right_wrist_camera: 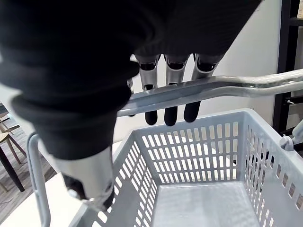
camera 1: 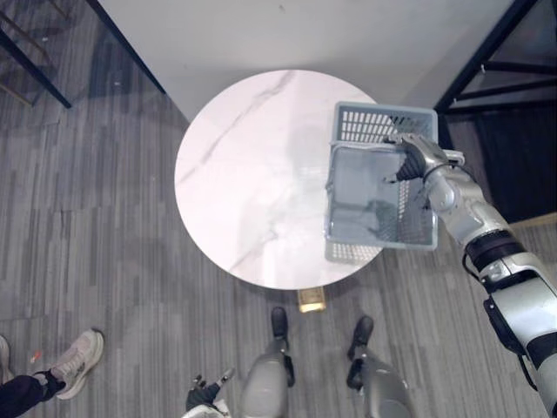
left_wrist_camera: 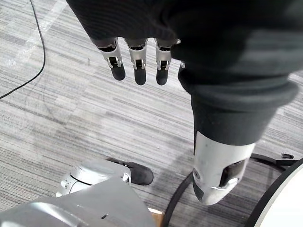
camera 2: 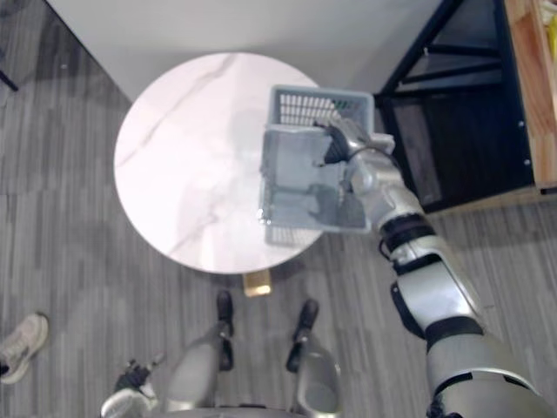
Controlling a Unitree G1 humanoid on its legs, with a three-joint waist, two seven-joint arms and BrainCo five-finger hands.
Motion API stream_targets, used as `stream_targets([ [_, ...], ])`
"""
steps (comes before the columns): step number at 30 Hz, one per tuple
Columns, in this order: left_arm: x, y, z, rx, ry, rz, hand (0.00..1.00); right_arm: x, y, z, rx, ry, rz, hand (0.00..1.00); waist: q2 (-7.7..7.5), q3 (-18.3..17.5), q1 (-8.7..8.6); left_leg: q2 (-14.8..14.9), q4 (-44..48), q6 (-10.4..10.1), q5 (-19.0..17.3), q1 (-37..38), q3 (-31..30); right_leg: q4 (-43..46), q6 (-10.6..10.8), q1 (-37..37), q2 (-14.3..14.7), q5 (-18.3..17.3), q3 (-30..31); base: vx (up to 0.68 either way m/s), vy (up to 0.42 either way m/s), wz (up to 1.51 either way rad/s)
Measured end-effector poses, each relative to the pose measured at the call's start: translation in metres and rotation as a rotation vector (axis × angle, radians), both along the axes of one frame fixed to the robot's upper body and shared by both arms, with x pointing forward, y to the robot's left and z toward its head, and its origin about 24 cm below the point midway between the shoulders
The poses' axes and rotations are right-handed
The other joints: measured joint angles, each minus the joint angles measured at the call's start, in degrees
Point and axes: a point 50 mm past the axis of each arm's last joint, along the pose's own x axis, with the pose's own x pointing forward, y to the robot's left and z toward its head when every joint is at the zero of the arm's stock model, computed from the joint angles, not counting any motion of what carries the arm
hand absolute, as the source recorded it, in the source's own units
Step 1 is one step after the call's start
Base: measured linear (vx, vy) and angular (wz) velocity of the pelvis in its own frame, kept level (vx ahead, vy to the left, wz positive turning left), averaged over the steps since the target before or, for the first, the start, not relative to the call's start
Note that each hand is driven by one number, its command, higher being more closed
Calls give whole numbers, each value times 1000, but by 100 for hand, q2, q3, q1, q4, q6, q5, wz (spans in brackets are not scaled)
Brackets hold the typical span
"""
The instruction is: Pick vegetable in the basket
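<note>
A grey slotted plastic basket (camera 1: pixel 383 113) stands at the right edge of the round white marble table (camera 1: pixel 244 165), partly overhanging it. Its inside shows only bare grey bottom (right_wrist_camera: pixel 199 203). My right hand (camera 1: pixel 419 161) is over the basket at its handle (right_wrist_camera: pixel 213 87). The handle bar runs across the hand's straight fingers (right_wrist_camera: pixel 171 113), with the thumb apart on the other side. My left hand (camera 1: pixel 204 394) hangs low beside the table's front, above the floor, and its fingers (left_wrist_camera: pixel 137 66) are straight and hold nothing.
A black metal rack (camera 1: pixel 487 61) stands to the right of the table, with a wooden shelf (camera 2: pixel 531 87) beyond it. A light wall panel (camera 1: pixel 287 35) lies behind. A person's shoe (camera 1: pixel 78 353) is on the striped grey floor at the lower left.
</note>
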Motion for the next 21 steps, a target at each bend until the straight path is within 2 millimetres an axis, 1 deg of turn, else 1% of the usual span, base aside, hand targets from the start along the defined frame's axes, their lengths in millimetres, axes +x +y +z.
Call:
stream_targets([
  [10,0,0,0,5,5,0,0,3,-1,-2,-1,20,-18,100,34,16,17,-15,0,8,6,-105,-40,9,0,-87,-10,1,-11,3,0,0],
  [11,0,0,0,6,5,1,0,4,-1,-3,-23,25,-26,100,35,16,30,-17,0,8,6,-106,-46,9,0,-84,-11,1,-14,0,0,0],
  [21,0,-1,0,14,12,-2,0,8,-12,-6,-56,56,-94,100,58,29,59,-45,-33,-3,85,-98,-205,-18,0,22,-28,0,-184,2,2,8],
])
